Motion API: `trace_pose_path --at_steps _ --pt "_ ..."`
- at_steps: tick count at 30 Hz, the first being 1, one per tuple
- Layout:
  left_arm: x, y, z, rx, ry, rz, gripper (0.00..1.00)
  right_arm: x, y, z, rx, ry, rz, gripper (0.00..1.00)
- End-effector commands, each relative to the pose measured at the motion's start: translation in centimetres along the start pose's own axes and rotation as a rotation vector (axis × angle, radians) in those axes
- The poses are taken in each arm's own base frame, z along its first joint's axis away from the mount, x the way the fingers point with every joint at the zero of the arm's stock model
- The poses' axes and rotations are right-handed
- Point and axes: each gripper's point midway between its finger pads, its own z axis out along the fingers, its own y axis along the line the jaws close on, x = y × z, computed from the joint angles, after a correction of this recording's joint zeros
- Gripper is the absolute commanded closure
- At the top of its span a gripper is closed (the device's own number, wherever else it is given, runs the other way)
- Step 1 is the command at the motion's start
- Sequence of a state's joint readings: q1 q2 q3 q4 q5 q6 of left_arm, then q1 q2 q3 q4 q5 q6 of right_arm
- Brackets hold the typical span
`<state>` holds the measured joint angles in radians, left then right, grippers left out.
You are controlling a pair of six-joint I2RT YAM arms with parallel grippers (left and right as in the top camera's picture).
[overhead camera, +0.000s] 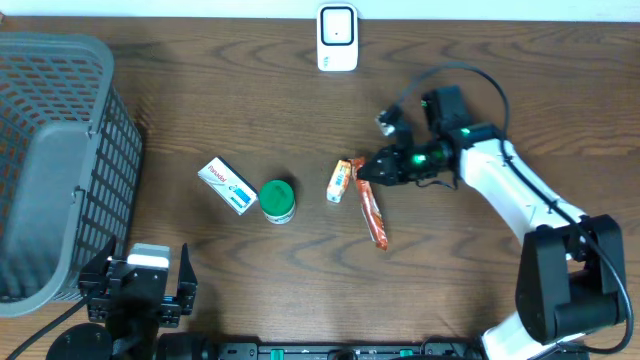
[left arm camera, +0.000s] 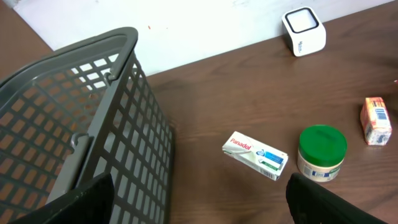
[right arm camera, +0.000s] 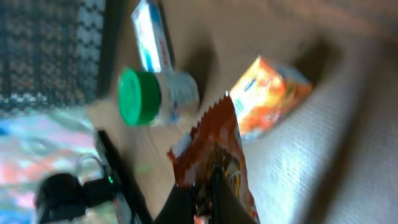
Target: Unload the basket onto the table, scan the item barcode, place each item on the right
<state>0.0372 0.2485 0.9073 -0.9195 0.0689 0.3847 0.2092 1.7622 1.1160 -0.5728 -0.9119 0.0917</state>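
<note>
The basket (overhead camera: 50,170) stands at the left edge of the desk (overhead camera: 230,100), and the scanner (overhead camera: 337,38) sits at the far edge near the middle. A row crosses the centre. From the left come the flat box (overhead camera: 227,185) and the jar (overhead camera: 277,200) just beside it. Further right, apart from these, are the small carton (overhead camera: 340,180) and the packet (overhead camera: 374,215) to its right. The right tool (overhead camera: 365,170) sits on the packet's far end, seemingly pinching it, next to the carton. The left tool (overhead camera: 142,275) hangs at the near edge, by the basket's near corner.
</note>
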Motion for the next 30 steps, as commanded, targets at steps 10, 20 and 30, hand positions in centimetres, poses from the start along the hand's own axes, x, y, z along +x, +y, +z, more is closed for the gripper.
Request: trace_pose_path --at_steps 10,20,30 --pt "0.0 0.0 0.1 0.003 0.004 -0.012 0.14 1.3 -0.6 -1.8 -0.264 -0.123 -0.051 0.99" --pt "0.0 0.0 0.1 0.003 0.005 -0.012 0.14 1.0 -0.6 -1.8 -0.257 -0.164 -0.259 0.99" --pt "0.0 0.0 0.1 0.002 0.004 -0.012 0.14 1.1 -0.8 -1.7 -0.225 -0.195 -0.518 0.99"
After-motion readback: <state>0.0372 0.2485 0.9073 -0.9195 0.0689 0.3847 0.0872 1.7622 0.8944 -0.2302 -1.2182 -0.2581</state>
